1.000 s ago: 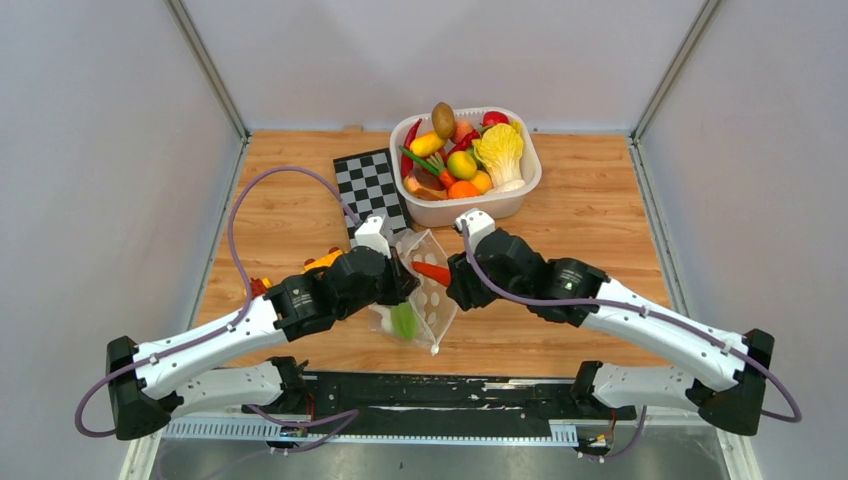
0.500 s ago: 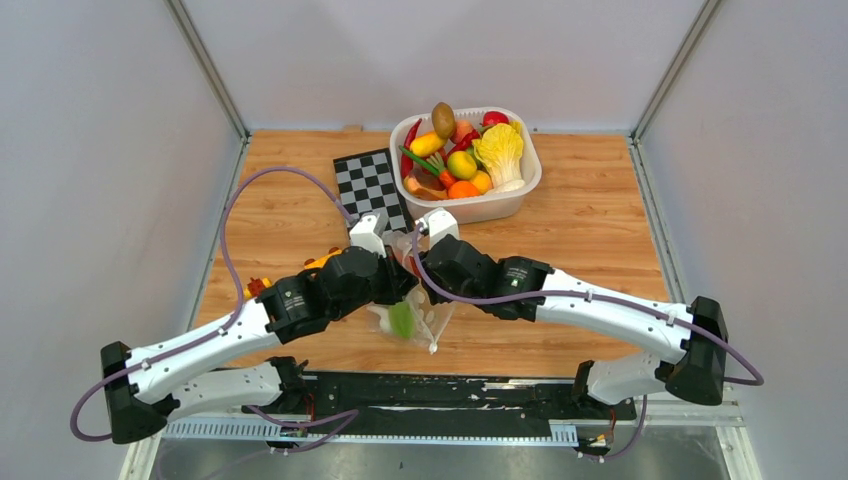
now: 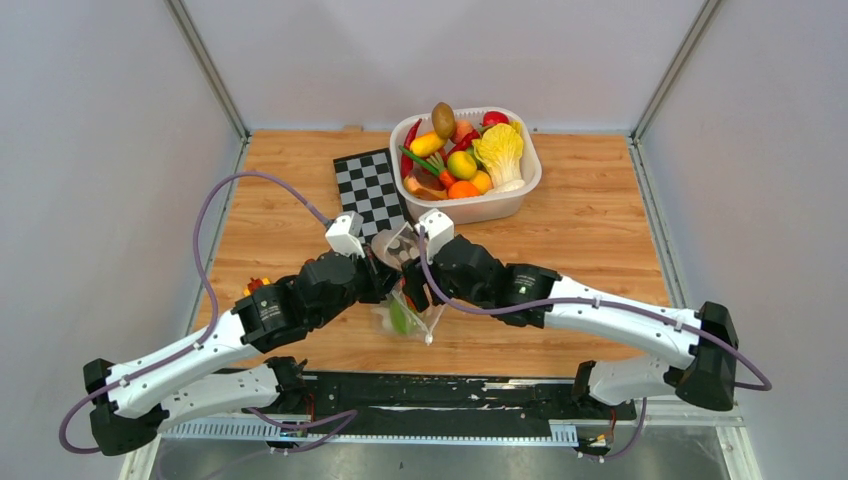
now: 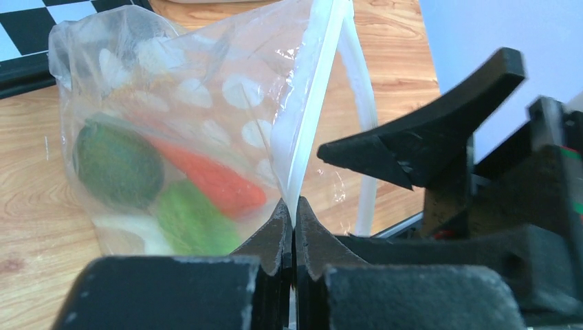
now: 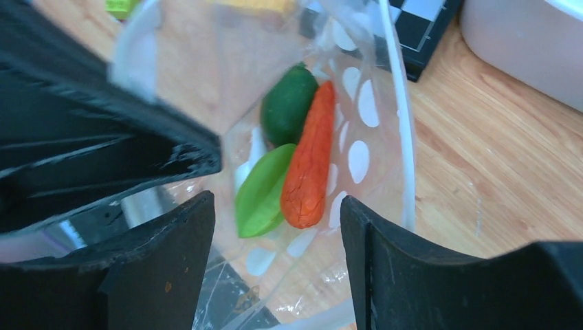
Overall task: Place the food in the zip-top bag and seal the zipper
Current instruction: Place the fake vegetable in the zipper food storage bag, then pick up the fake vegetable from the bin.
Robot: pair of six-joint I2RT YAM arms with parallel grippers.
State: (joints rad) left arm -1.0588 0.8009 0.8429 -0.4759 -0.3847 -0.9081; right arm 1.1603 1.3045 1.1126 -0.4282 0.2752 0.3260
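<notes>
The clear dotted zip-top bag (image 4: 206, 103) stands on the table between both arms, its mouth held up and open; it also shows in the top view (image 3: 418, 318). My left gripper (image 4: 293, 206) is shut on one strip of the zipper (image 4: 315, 110). Inside the bag lie an orange carrot (image 5: 309, 165), a light green piece (image 5: 261, 196) and a dark green fruit (image 5: 289, 103). My right gripper (image 5: 278, 206) is open and empty just above the bag's mouth, with the carrot below its fingertips. The other zipper strip (image 5: 397, 103) curves along the right of the mouth.
A white tub (image 3: 515, 195) full of toy fruits and vegetables stands at the back centre. A small chessboard (image 3: 368, 186) lies left of it. Toy brick cars (image 3: 255, 287) sit beside my left arm. The black rail (image 3: 440, 390) runs along the near table edge.
My right gripper carried the carrot left into the bag's mouth and let it go; the carrot now lies inside. My left arm shifted left, still holding the zipper strip.
</notes>
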